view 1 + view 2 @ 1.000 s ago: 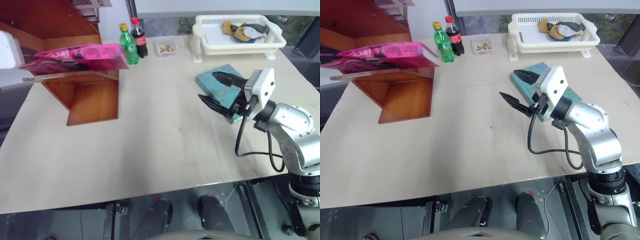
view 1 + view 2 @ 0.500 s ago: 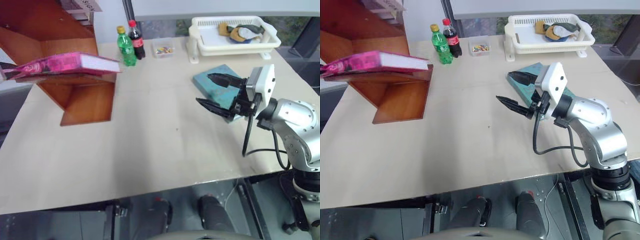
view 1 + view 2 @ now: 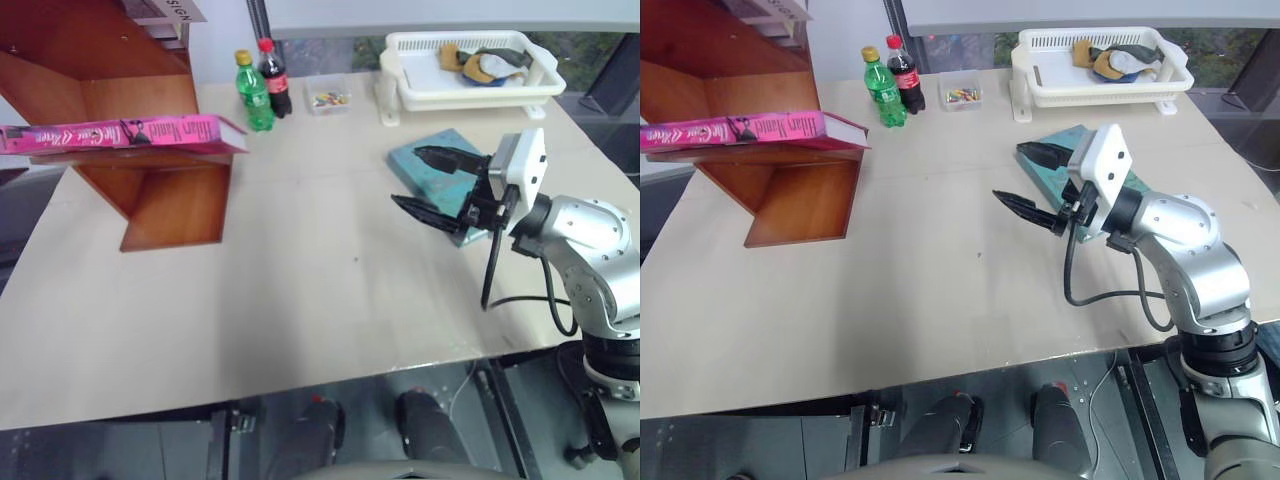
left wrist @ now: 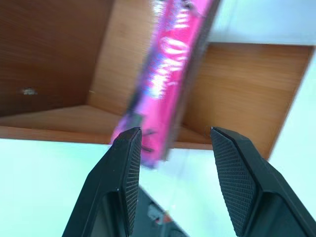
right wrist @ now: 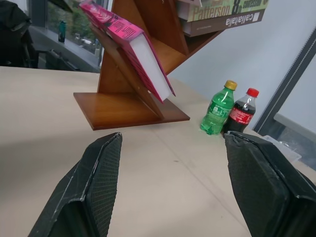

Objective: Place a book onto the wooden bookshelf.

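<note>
The bright pink book (image 3: 120,133) lies flat on a board of the reddish-brown wooden bookshelf (image 3: 160,195) at the table's left, its lettered spine turned toward me. In the left wrist view my left gripper (image 4: 173,131) is open, and the book (image 4: 168,74) rests on the shelf just past its fingertips, nearer one finger (image 4: 126,163) and not clamped. My right gripper (image 3: 410,177) hovers open above the table at the right, empty, in front of a teal book (image 3: 445,160). The right wrist view looks across the table at the pink book (image 5: 133,44) on the bookshelf (image 5: 133,108).
A green bottle (image 3: 255,92) and a cola bottle (image 3: 275,78) stand to the right of the shelf, next to a small clear box (image 3: 331,95). A white basket (image 3: 470,75) with cloth items sits at the back right. More books (image 5: 222,12) lie on an upper shelf.
The pink book has gone from tilted in the air to lying flat on the shelf board. My left gripper has let go of it and drawn out of the head views. The right gripper kept still.
</note>
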Tool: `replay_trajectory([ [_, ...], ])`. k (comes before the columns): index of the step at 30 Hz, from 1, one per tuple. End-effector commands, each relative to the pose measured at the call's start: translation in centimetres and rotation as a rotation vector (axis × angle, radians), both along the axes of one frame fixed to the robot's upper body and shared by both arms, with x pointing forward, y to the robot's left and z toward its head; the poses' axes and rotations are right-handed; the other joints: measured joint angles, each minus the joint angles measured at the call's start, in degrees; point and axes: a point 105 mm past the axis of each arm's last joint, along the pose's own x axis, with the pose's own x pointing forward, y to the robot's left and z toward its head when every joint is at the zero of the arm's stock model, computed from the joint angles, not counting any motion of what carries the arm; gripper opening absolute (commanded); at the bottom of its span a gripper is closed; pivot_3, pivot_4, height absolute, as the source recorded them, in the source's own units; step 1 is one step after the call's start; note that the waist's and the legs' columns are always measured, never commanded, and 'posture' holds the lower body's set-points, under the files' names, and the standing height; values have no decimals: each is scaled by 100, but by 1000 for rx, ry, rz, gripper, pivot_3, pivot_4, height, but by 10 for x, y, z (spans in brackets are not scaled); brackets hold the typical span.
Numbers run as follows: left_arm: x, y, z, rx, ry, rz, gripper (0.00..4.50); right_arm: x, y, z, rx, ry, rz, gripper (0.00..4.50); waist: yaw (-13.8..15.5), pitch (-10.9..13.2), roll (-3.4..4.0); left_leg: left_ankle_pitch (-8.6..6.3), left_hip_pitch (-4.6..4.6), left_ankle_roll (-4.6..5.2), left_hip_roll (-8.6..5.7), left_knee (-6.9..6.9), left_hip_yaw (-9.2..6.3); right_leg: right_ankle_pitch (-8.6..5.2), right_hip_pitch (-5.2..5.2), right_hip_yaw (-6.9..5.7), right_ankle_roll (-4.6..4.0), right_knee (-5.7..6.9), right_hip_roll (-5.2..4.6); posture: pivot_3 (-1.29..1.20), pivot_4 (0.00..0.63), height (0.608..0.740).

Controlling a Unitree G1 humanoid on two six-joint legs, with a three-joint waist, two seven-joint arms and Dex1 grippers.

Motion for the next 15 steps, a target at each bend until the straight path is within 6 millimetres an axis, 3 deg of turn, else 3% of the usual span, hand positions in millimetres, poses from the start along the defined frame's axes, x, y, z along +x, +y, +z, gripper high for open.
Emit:
replay_trajectory([
  [1, -9, -8, 31, -44, -120, -10, 2343, -5, 4, 12, 1, -60, 27, 3399, 3, 1, -1, 0, 0, 0, 0, 0, 0, 0, 0, 0, 0, 0, 0, 0, 150, 740],
  [6, -19, -25, 45, -299, -132, -82, 2343, -5, 4, 10, -4, -48, 35, 3399, 6, 2, -2, -1, 0, -1, 0, 0, 1, 0, 1, 0, 0, -3, -1, 0, 150, 740],
  [9, -28, -53, 32, -494, -34, -189, 2343, -5, 3, 8, -8, -42, 33, 3399, -5, 5, 5, -1, 1, -3, 0, -1, 0, 0, 0, 0, 0, -3, 0, 0, 150, 740],
  [12, -34, -90, 9, -626, 67, -277, 1208, -5, 2, 8, -9, -40, 27, 3399, 1, 7, 9, 2, 3, -10, 6, -4, 7, 0, 1, 6, 0, -4, 1, 0, 150, 740],
  [14, -31, -124, -15, -730, 113, -340, 235, -5, 2, 8, -9, -39, 16, 3399, 13, 8, 7, 4, 2, -16, 8, -2, 6, 0, 1, 6, -1, -5, 1, 0, 150, 740],
  [15, -27, -147, -34, -798, 140, -375, 45, -6, 1, 7, -9, -39, 11, 3399, 21, 7, 6, 4, 2, -18, 9, -1, 5, 0, 2, 7, -1, -4, 0, 0, 150, 740],
])
